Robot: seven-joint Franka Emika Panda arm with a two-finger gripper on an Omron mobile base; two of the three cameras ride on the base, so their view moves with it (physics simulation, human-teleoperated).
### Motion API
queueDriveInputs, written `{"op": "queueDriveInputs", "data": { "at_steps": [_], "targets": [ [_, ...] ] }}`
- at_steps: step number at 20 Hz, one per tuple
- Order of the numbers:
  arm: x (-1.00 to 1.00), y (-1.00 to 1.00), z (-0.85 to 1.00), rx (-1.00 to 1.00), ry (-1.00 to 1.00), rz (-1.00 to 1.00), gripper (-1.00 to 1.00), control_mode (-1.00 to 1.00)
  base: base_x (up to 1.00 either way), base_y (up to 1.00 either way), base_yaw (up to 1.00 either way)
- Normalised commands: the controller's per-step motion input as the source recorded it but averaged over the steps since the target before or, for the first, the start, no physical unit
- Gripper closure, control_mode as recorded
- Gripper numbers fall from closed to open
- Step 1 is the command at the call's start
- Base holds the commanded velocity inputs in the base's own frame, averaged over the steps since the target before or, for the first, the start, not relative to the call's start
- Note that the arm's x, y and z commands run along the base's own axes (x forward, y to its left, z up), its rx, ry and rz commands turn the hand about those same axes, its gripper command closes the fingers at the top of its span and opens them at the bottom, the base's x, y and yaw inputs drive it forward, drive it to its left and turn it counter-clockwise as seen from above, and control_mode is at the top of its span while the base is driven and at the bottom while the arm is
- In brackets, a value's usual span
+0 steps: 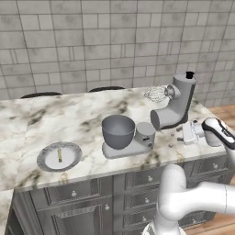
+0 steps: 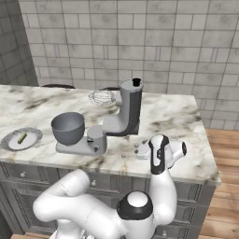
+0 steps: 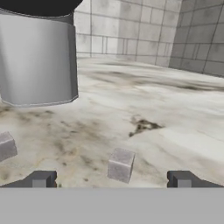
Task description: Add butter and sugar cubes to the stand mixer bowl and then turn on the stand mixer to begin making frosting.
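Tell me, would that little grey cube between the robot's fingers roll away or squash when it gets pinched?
The sugar cube probably won't roll: it sits on a flat face on the marble counter. It looks hard-edged, so likely stiff, though it might crumble. The open gripper straddles it with room to spare, so an off-centre pinch could nudge it sideways.

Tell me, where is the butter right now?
The butter lies on a round grey plate at the counter's left end, left of the mixer bowl.
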Motion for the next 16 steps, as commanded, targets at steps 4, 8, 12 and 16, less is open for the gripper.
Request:
{"op": "queueDriveInputs", "data": {
  "at_steps": [4,8,12,16],
  "targets": [
    [0.17,0.00,-0.09,0.00,0.03,0.00,-1.00,-1.00,0.00,0.00,0.00],
    [0.15,0.00,-0.11,0.00,0.06,0.00,-1.00,-1.00,0.00,0.00,0.00],
    [0.10,0.00,-0.11,0.00,0.07,0.00,-1.00,-1.00,0.00,0.00,0.00],
    [0.01,0.00,-0.09,0.00,0.05,0.00,-1.00,-1.00,0.00,0.00,0.00]
  ]
}}
